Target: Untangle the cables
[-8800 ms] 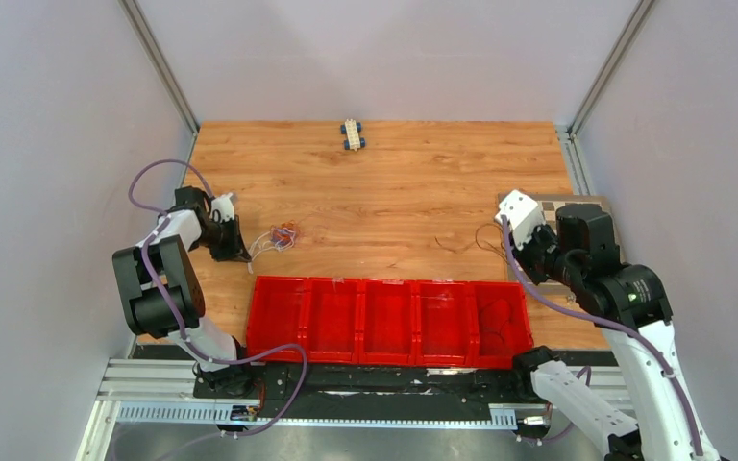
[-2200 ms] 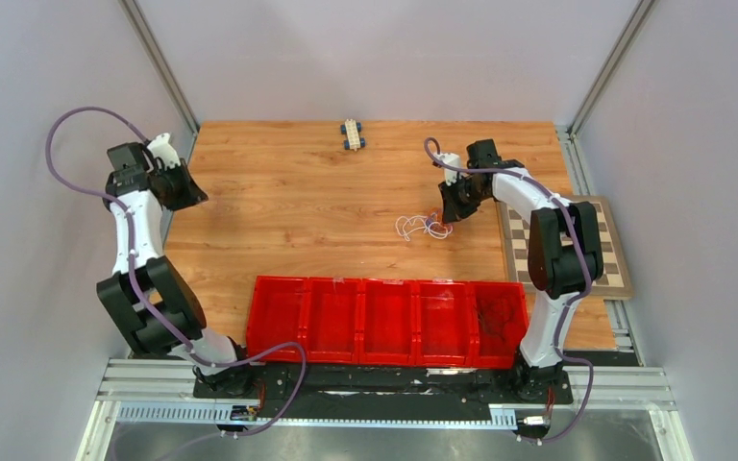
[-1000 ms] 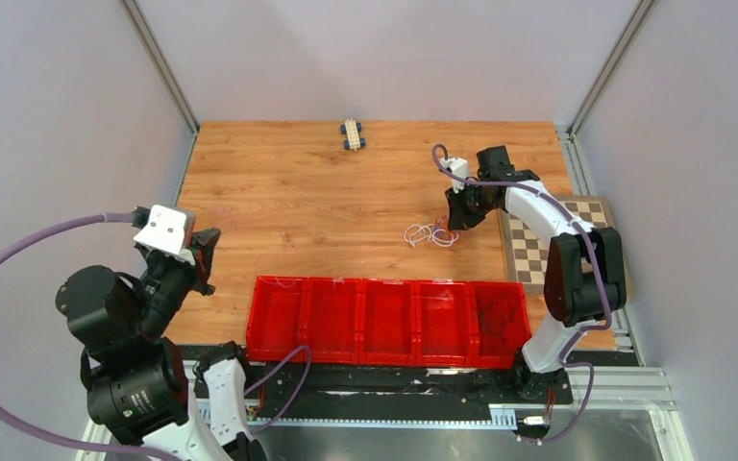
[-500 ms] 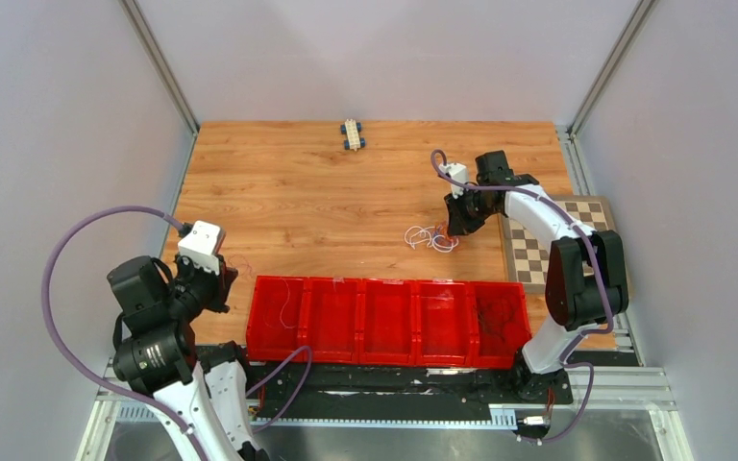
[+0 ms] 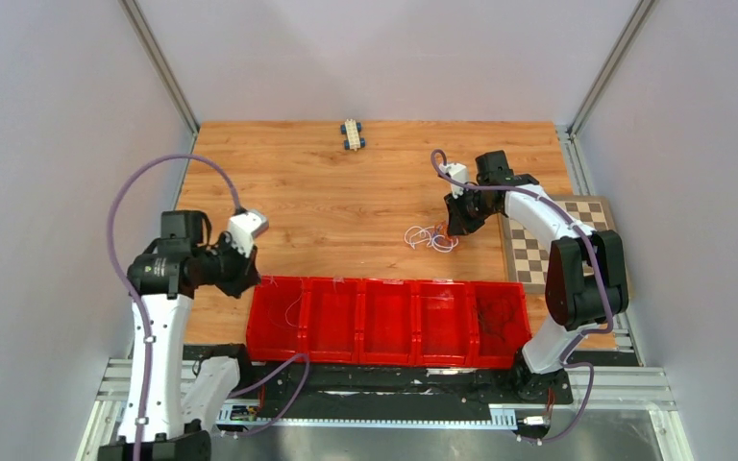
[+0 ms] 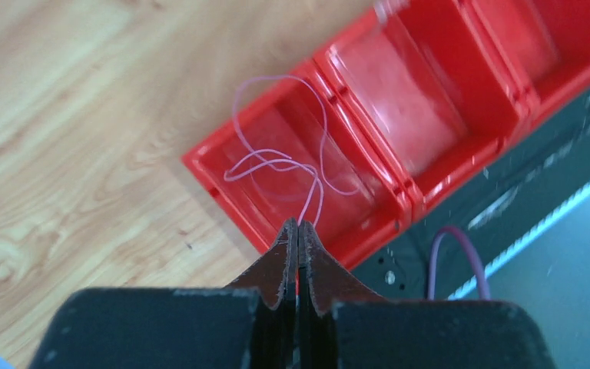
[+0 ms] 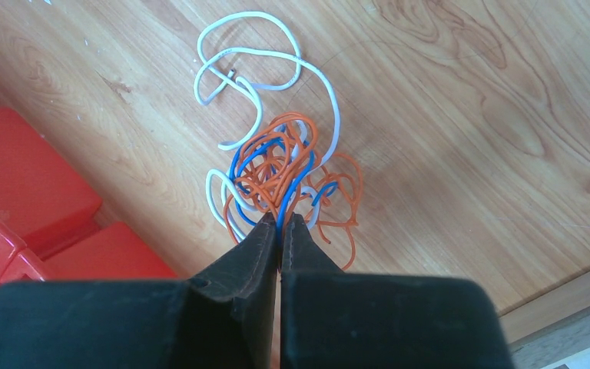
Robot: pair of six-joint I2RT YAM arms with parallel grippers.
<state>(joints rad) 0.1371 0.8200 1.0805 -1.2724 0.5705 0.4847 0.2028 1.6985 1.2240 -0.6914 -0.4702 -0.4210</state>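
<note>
The left arm has swung over to the tray. The left pincer (image 6: 298,227) is pinched tight on a thin pink cable (image 6: 276,161), which loops down into the end box of the red tray (image 6: 223,200). The right pincer (image 7: 280,223) is holding still, squeezing the knot of cables (image 7: 276,165), orange, blue and white, on the worktop (image 7: 445,92).

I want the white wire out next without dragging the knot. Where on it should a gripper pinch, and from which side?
Probably the thin white wire's free loop, approached from above on the side away from the shut right gripper. There it lies alone on the wooden tabletop; nearer, it threads through the orange and blue wires.
</note>
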